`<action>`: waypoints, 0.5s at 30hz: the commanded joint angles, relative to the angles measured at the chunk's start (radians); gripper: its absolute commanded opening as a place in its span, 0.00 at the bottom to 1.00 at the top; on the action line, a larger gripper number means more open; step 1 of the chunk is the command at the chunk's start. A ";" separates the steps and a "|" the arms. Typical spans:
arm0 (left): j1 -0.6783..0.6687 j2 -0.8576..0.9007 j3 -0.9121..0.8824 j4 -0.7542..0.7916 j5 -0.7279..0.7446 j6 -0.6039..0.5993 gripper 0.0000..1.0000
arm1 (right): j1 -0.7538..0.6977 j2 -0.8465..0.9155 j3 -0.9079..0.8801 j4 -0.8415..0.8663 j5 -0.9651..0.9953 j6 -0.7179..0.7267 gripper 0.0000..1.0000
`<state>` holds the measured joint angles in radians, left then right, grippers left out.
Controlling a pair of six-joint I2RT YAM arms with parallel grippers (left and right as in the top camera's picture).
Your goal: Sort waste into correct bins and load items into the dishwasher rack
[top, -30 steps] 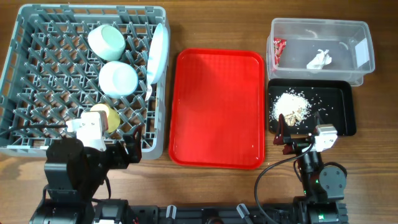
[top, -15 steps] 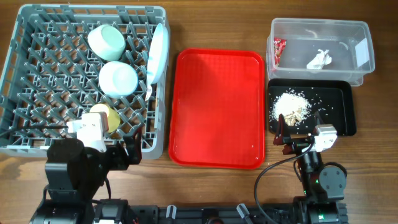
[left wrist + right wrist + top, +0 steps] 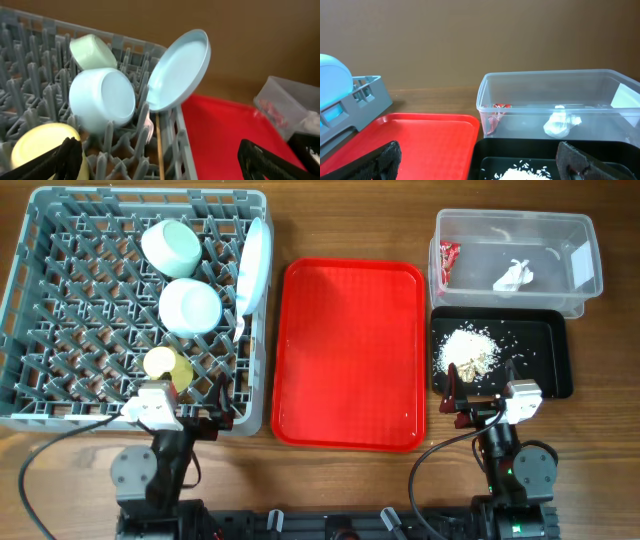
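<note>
A: Left gripper (image 3: 159,146) jaws?
B: Gaping wide, gripping nothing, hovering at the dishwasher rack's (image 3: 20,300) near rim.
A: Right gripper (image 3: 477,147)?
B: Spread too, empty, hanging by the black tray (image 3: 555,365).
A: Items?
B: Plate (image 3: 255,265), green bowl (image 3: 170,247), white bowl (image 3: 190,306) and yellow cup (image 3: 165,365) are sitting in the rack. Wrapper (image 3: 447,260) and paper scrap (image 3: 515,276) are lying in the clear tub (image 3: 590,250), food scraps (image 3: 468,350) in the black tray.

**Red tray (image 3: 350,355) lies mid-counter (image 3: 350,220)**

The rectangular serving tray, with rounded corners and a raised rim, lies flat on the brown wood-grain counter, its short sides facing the near and far edges. Its glossy surface catches the light. A plain brown wall (image 3: 470,40) rises behind the counter's far edge.
</note>
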<state>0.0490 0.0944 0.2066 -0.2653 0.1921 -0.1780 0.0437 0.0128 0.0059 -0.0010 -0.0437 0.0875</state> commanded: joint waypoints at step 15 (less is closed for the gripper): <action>0.008 -0.091 -0.201 0.202 -0.029 0.066 1.00 | 0.004 -0.009 -0.001 0.003 -0.005 -0.009 1.00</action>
<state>0.0490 0.0135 0.0120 -0.0605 0.1730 -0.1349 0.0433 0.0128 0.0063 -0.0010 -0.0437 0.0875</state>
